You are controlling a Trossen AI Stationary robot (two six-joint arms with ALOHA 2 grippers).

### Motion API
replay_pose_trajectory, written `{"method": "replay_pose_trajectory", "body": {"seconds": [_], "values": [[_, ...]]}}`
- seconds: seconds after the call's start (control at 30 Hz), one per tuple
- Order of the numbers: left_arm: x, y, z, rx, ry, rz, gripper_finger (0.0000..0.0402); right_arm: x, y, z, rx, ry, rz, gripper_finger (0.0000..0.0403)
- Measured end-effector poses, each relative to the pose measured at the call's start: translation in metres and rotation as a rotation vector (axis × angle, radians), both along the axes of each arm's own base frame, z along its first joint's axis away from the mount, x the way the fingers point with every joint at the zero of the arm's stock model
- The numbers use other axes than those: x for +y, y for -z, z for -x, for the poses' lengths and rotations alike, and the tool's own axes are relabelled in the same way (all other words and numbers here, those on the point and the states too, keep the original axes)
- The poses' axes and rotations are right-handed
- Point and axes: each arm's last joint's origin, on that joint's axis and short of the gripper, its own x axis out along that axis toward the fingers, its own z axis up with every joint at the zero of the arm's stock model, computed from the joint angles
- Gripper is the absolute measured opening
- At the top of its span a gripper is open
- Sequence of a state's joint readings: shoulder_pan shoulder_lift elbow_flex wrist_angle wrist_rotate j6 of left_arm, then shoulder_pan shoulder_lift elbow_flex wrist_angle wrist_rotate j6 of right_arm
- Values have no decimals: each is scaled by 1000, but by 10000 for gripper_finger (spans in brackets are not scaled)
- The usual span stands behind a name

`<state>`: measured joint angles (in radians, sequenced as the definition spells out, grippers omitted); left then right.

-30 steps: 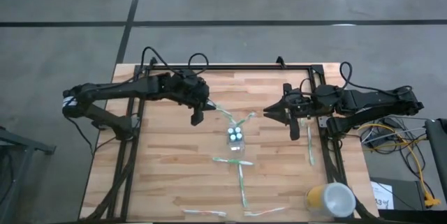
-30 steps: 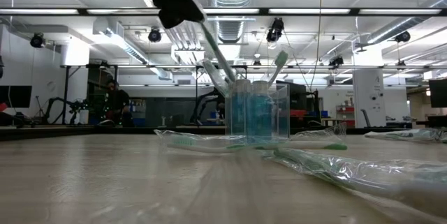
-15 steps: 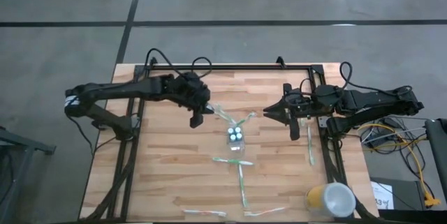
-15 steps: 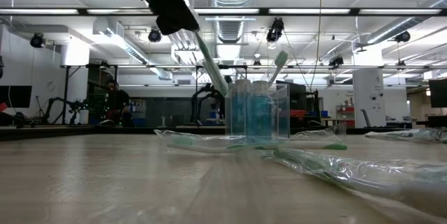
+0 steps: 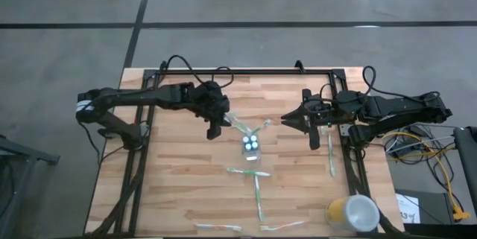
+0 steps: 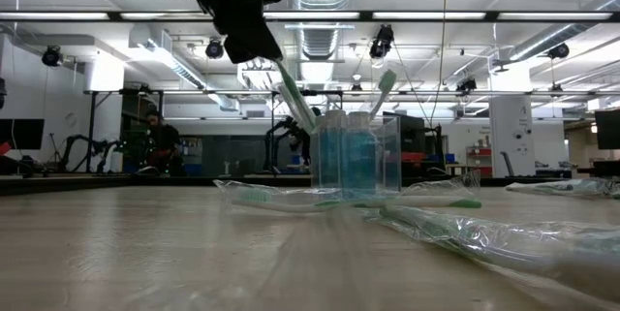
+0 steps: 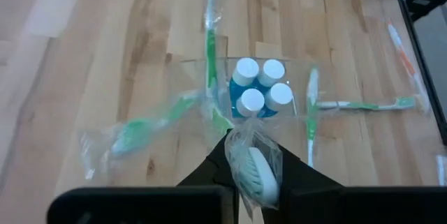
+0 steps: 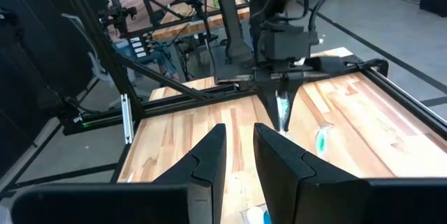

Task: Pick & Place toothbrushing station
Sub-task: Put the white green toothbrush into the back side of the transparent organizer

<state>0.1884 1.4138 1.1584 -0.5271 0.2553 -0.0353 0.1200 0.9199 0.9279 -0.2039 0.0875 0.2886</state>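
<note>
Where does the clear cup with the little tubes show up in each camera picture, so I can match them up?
High view: the clear cup sits mid-table, just right of the left hand.
Low view: centre, upright, tubes inside.
Left wrist view: centre, seen from above, just past the wrapped toothbrush that the hand grips.
Right wrist view: I cannot make it out.
Shared landmark: the four white tube caps.

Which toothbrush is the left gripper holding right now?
The wrapped toothbrush slanting into the clear cup, pinched by the left gripper; most of the others lie flat on the table.
</note>
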Motion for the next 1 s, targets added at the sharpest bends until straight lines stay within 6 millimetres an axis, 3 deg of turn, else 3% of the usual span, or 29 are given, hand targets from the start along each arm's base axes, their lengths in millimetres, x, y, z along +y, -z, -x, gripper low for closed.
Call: {"method": "replay_pose_trajectory", "body": {"seconds": [0.3, 1.0], "values": [[1, 10, -12, 3, -16, 44, 52, 0, 0, 0, 0, -1, 0, 68], [-1, 9, -12, -7, -9, 31, 139, 0, 0, 0, 1, -1, 0, 68]]}}
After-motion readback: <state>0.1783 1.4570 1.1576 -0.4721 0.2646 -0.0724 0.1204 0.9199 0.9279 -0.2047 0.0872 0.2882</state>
